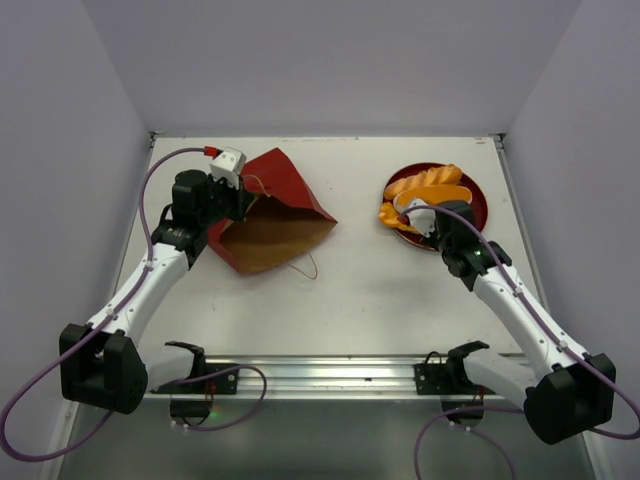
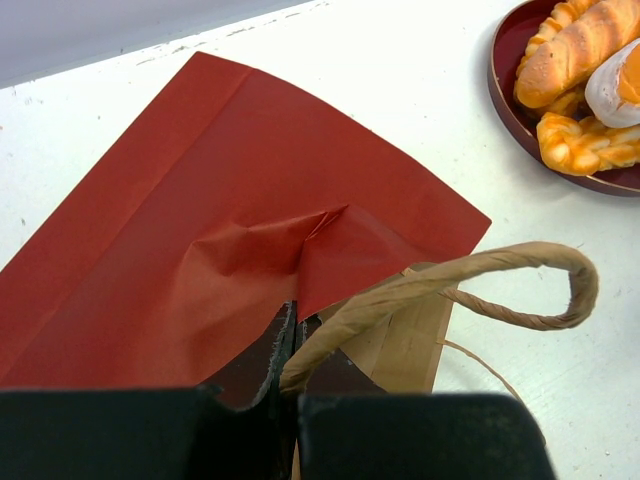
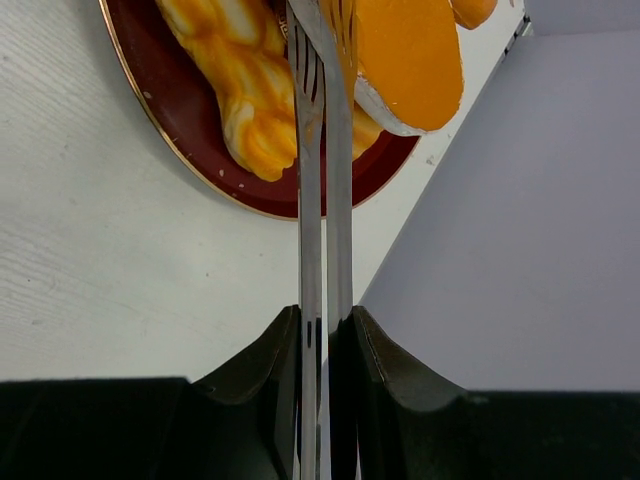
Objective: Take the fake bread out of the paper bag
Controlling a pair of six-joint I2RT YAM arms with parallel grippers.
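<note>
The paper bag (image 1: 270, 215) lies on its side at the left, red outside, its brown mouth facing the front. No bread shows inside it. My left gripper (image 1: 235, 195) is shut on the bag's rim beside a tan loop handle (image 2: 480, 270); in the left wrist view the gripper (image 2: 290, 320) pinches the red paper (image 2: 200, 230). My right gripper (image 3: 325, 320) is shut on metal tongs (image 3: 325, 180). The tongs hold an orange bread piece with a white edge (image 3: 410, 60) above the red plate (image 3: 180, 150). Golden pastries (image 1: 430, 182) lie on the plate (image 1: 478, 200).
The table's right edge and the grey side wall (image 3: 520, 250) are close to the plate. The second bag handle (image 1: 300, 268) trails onto the table in front of the bag. A metal rail (image 1: 320, 372) runs along the near edge between the arm bases.
</note>
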